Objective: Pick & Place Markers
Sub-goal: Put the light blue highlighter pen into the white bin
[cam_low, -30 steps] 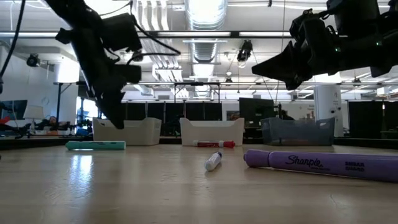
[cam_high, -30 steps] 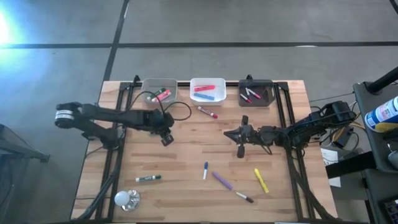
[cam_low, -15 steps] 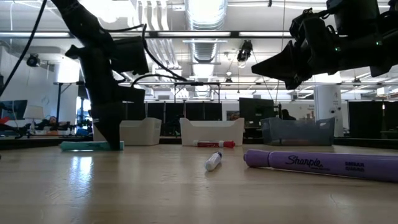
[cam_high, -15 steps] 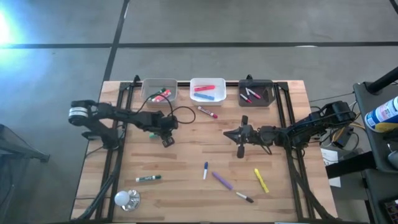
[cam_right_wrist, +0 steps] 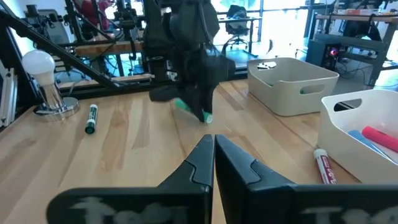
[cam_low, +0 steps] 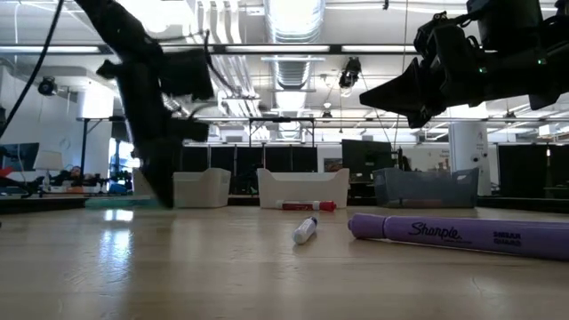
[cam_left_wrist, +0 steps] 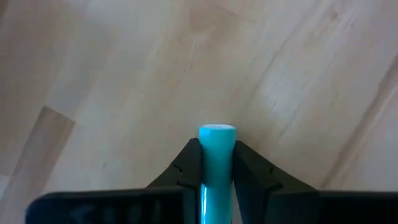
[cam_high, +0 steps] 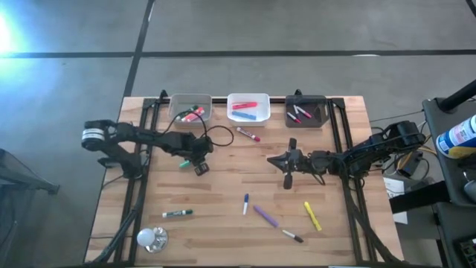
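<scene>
While the left pincer (cam_left_wrist: 216,167) grips one teal marker (cam_left_wrist: 216,158), six markers (cam_high: 264,217) lie loose.

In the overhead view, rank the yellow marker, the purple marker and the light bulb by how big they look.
1. Purple marker and yellow marker: alike in length and width, so no ranking between them.
2. Light bulb: shorter than either marker though rounder and wider; it looks smallest by length.
</scene>
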